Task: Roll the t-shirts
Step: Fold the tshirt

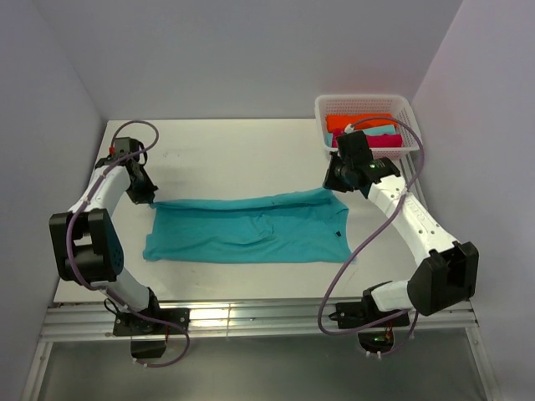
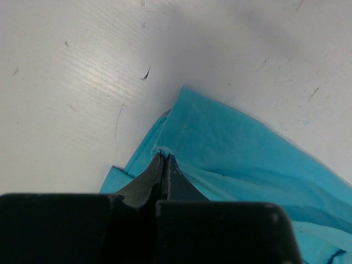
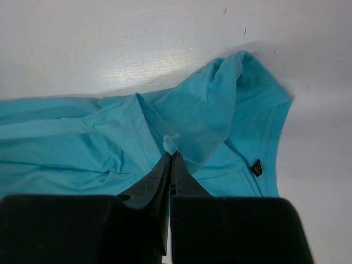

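Note:
A turquoise t-shirt [image 1: 251,230] lies folded into a long band across the white table. My left gripper [image 1: 145,198] is shut on its far left corner [image 2: 181,126]; a pinch of fabric shows at the left gripper's [image 2: 164,154] tips. My right gripper [image 1: 338,185] is shut on the far right edge, with a small tuft of cloth [image 3: 170,144] between the closed tips of the right gripper [image 3: 172,154]. A small dark label [image 3: 256,167] sits on the shirt near the right end. Orange, pale turquoise and magenta t-shirts [image 1: 364,131] lie in the basket.
A white plastic lattice basket [image 1: 404,106] stands at the far right corner of the table, just behind the right arm. Grey walls enclose the table on three sides. Cables loop from both arms down to the bases at the near edge.

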`<state>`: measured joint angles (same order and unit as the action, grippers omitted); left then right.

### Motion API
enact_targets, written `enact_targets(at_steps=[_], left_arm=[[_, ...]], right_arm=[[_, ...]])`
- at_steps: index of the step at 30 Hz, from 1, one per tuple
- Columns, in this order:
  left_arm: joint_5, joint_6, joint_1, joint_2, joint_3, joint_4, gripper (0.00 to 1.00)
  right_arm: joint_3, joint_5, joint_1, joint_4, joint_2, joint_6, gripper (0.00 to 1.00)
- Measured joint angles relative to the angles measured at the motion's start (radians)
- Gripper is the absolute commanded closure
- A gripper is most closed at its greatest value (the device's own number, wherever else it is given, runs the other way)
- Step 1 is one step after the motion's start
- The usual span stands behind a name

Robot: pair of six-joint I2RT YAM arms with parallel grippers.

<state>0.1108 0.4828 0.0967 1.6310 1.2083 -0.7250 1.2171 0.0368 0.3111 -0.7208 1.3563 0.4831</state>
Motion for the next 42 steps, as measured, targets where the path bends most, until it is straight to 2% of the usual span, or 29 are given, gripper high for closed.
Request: enact_targets(at_steps=[24, 36, 37, 38, 39, 41, 42], left_arm=[[-0.001, 0.003, 0.000, -0.105, -0.109, -0.030, 1.00], [-0.001, 0.010, -0.006, -0.105, -0.157, -0.044, 1.00], [0.000, 0.011, -0.006, -0.105, -0.160, -0.046, 1.00], [0.000, 0.012, -0.006, -0.105, -0.163, -0.049, 0.90], [0.002, 0.012, -0.006, -0.105, -0.165, -0.051, 0.86], [0.004, 0.023, -0.006, -0.105, -0.172, -0.056, 0.76], [0.005, 0.027, -0.006, -0.105, -0.176, -0.059, 0.73]], right_arm=[[-0.209, -0.031, 0.038, -0.025, -0.171, 0.068, 1.00], [-0.331, -0.059, 0.072, -0.027, -0.193, 0.105, 1.00], [-0.346, -0.064, 0.073, -0.025, -0.197, 0.108, 0.95], [-0.362, -0.067, 0.074, -0.026, -0.204, 0.116, 0.86], [-0.378, -0.072, 0.074, -0.027, -0.211, 0.124, 0.73], [-0.400, -0.081, 0.075, -0.029, -0.224, 0.127, 0.69], [-0.408, -0.085, 0.076, -0.030, -0.230, 0.129, 0.63]])
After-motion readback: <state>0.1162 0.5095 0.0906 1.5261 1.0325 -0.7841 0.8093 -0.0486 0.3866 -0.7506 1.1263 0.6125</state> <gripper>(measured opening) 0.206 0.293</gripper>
